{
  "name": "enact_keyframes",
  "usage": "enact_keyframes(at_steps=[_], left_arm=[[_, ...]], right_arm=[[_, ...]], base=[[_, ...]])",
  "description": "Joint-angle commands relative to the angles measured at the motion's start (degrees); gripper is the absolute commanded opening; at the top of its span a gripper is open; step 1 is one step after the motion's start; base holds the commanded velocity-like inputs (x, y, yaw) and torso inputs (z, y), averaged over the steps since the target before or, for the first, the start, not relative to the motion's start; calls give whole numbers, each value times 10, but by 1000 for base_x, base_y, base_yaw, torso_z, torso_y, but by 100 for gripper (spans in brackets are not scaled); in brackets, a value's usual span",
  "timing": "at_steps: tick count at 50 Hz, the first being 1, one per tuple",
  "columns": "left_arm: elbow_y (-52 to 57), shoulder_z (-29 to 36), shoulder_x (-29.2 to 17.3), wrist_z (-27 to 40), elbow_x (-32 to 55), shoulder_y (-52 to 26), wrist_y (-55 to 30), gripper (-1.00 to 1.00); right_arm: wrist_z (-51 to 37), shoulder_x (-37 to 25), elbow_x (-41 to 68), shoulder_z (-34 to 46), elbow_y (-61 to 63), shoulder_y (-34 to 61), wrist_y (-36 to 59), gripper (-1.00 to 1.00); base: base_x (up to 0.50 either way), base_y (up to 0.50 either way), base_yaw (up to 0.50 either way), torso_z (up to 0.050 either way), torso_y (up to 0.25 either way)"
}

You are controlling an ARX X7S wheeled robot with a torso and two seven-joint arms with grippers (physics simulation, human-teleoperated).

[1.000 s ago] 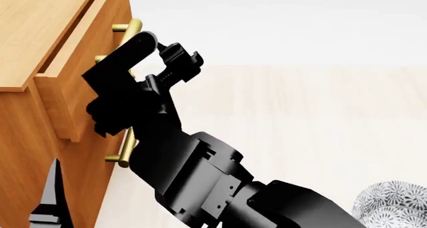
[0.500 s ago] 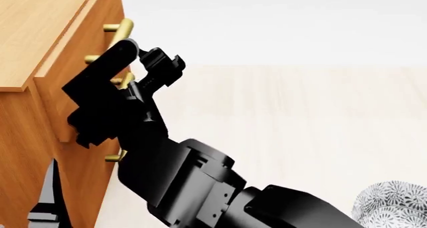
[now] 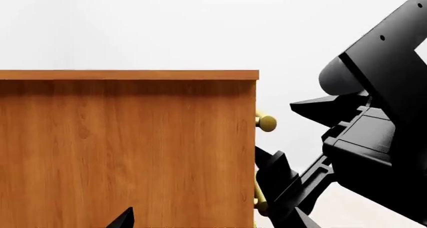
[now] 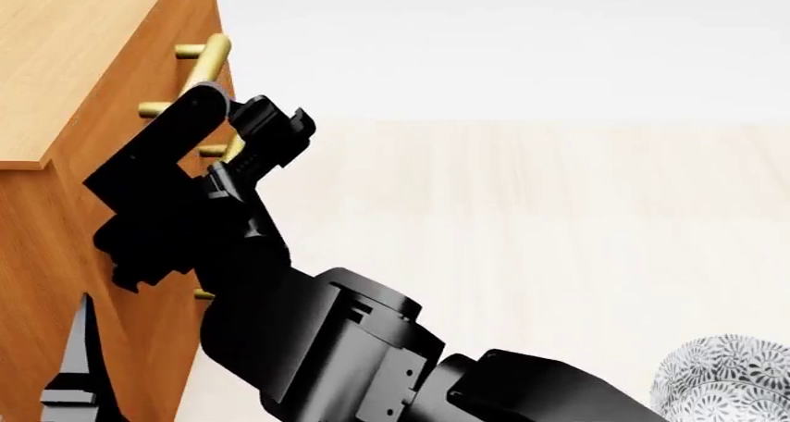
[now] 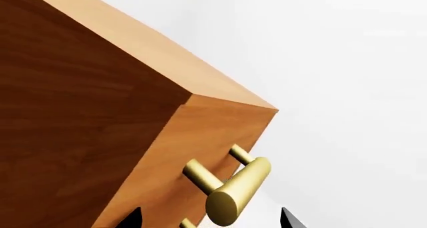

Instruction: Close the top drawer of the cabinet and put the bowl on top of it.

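Drawer (image 4: 185, 89) now pushed flush into cabinet (image 4: 62, 61); right gripper (image 4: 253, 149) at its front, grip unclear. Bowl (image 4: 728, 380) next.

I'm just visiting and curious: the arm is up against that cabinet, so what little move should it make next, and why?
Probably draw the right pincer back from the cabinet and turn toward the bowl. The top drawer looks flush with the cabinet front, so pushing seems finished, while the bowl sits low at the head view's right edge, away from the cabinet.
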State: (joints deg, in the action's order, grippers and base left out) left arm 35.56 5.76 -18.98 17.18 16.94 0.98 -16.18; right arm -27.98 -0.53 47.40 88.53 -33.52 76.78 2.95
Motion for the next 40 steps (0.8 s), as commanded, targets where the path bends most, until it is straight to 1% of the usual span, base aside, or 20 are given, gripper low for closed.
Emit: enact_keyframes(at_steps=[1, 15, 27, 29, 31, 32, 35, 36, 40], left_arm=[[-17, -6, -1, 0, 3, 0, 11, 100], [-25, -3, -1, 2, 6, -8, 8, 100], [-13, -2, -4, 8, 13, -6, -2, 100], [-8, -1, -5, 9, 12, -6, -4, 100], [-6, -2, -6, 9, 14, -4, -4, 100], [-5, -1, -6, 9, 14, -3, -3, 100], [-3, 0, -6, 9, 15, 0, -3, 100], [0, 1, -6, 9, 16, 1, -3, 100], [11, 6, -8, 10, 16, 0, -9, 100]], right_arm=[[12, 5, -11, 1, 12, -3, -14, 100], [19, 5, -7, 1, -13, -1, -25, 100], [7, 5, 3, -1, -34, 40, -19, 100], [-3, 5, 7, -6, -41, 61, -9, 100], [-18, -18, 10, -4, -1, 77, 12, 100], [-40, -49, 17, -3, 52, 94, 37, 100], [-70, -90, 25, 1, 121, 118, 77, 100], [-91, -124, 33, 2, 173, 136, 102, 100], [-121, -191, 55, 7, 268, 172, 161, 100]], base=[[0, 0, 0, 0, 0], [0, 0, 0, 0, 0], [0, 0, 0, 0, 1], [0, 0, 0, 0, 0], [0, 0, 0, 0, 0], [0, 0, 0, 0, 0], [0, 0, 0, 0, 0], [0, 0, 0, 0, 0], [0, 0, 0, 0, 0]])
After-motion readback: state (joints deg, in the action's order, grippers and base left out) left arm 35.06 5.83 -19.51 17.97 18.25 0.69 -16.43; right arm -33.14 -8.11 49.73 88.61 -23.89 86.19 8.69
